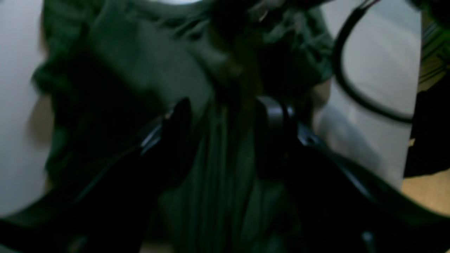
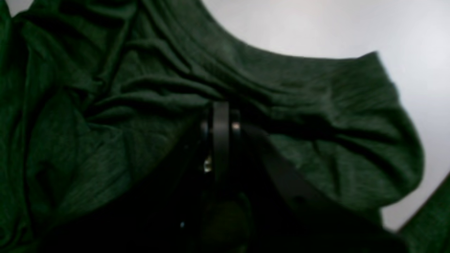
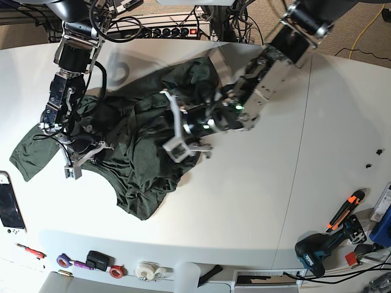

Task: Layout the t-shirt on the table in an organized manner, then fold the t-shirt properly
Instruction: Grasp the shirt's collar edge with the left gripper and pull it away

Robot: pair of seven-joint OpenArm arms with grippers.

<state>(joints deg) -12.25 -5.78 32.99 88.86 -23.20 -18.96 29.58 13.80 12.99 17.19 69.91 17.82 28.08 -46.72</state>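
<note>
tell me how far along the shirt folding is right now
Early. Nothing looks done: the t-shirt lies crumpled on the table, not spread flat. In hand: the right tool is shut on a fold of fabric, and the left tool stands open over the shirt's middle. Left: flattening it out and every fold.

No readable text, labels, brands, numbers or signs showing in any view. T-shirt [image 3: 140,152] showing plain, no print. Table [image 3: 244,201] bearing thin seam and a few small dark marks at right. Small items along near edge and tools at near right too small and blurred for reading. Left wrist view blurring, nothing legible.
</note>
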